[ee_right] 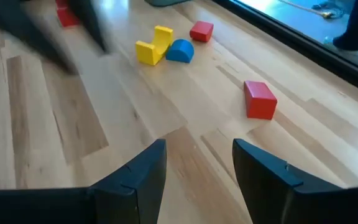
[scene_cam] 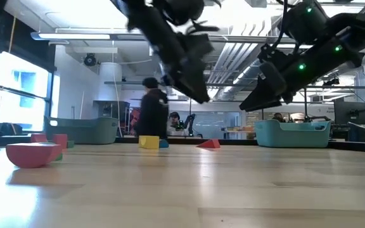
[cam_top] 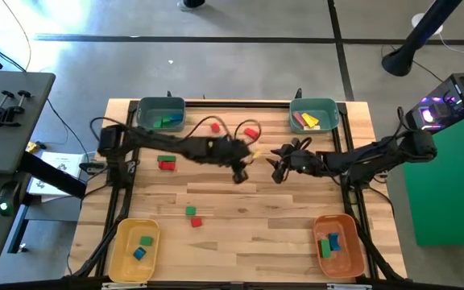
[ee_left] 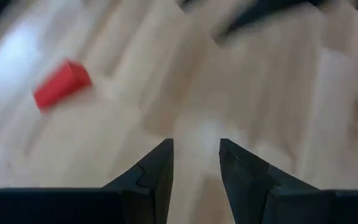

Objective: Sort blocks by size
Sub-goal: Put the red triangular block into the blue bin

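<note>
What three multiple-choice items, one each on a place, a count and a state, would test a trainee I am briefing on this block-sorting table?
1. Where does the yellow bin stand in the high view?
A. Near-left corner
B. Far-right corner
C. Table centre

2. How many blocks lie in the yellow bin?
A. None
B. Two
C. Five

3. What is between the right pincer's fingers?
A. A blue block
B. A yellow arch
C. Nothing

Answers:
1 A: the high view shows it at the picture's lower left, opposite the orange bin.
2 B: a green block and a blue block lie inside.
3 C: the right wrist view shows only bare table in the gap.
</note>
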Action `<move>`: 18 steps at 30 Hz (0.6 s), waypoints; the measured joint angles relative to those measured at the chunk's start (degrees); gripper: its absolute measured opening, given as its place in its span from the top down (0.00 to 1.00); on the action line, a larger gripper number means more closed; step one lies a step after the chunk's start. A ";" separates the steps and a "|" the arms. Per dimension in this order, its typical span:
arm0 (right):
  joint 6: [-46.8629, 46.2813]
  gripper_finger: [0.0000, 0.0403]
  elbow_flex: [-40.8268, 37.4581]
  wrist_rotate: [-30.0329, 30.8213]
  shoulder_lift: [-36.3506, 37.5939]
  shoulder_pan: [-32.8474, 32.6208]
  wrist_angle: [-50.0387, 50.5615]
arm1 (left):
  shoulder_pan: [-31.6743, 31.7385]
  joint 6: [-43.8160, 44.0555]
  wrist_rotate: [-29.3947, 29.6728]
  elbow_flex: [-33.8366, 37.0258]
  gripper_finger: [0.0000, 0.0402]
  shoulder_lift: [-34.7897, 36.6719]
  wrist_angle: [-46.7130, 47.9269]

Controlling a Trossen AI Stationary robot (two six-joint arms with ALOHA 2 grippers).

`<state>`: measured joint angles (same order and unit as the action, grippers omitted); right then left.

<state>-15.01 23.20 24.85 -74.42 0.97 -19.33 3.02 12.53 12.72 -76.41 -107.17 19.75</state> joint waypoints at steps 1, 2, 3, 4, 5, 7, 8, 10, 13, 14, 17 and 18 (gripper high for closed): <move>0.78 0.55 0.00 -0.59 -0.75 0.46 -1.03 | -0.80 0.59 -0.08 2.10 0.71 1.63 -0.11; 1.54 0.54 0.00 -1.41 -1.64 0.92 -1.97 | -1.42 1.35 -0.08 4.19 0.71 3.35 -0.22; 2.24 0.52 -0.02 -1.72 -2.97 1.31 -3.69 | -1.92 2.26 0.22 6.20 0.71 5.08 -0.57; 3.51 0.50 -0.02 -2.60 -4.53 1.78 -6.26 | -2.28 3.13 1.11 8.31 0.71 7.19 -1.06; 4.86 0.47 0.00 -3.05 -6.10 2.27 -8.57 | -2.59 4.05 2.06 10.55 0.71 9.07 -1.79; 7.35 0.41 0.04 -3.91 -9.65 3.84 -14.05 | -2.83 5.95 3.42 14.80 0.71 12.83 -3.84; 8.15 0.38 0.25 -3.87 -11.37 4.87 -15.58 | -2.89 6.80 3.69 17.06 0.71 14.36 -4.52; 8.09 0.32 1.87 -3.85 -14.63 7.60 -16.56 | -3.20 8.56 4.37 21.25 0.71 17.50 -6.55; 6.23 0.27 5.77 -4.06 -20.15 12.03 -16.66 | -3.67 10.77 6.46 26.88 0.71 21.66 -9.76; 6.21 0.26 7.22 -4.16 -22.20 13.30 -16.62 | -3.83 11.04 6.98 28.64 0.71 22.78 -10.95; 7.26 0.25 11.61 -4.43 -27.89 16.47 -16.48 | -3.95 12.57 7.81 32.85 0.71 25.14 -13.16; 7.40 0.25 12.90 -4.96 -29.39 17.32 -16.44 | -3.95 13.13 7.86 33.68 0.71 25.77 -14.04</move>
<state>-7.61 36.10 19.89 -103.80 18.30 -35.77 -0.93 25.66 20.57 -42.72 -81.40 5.71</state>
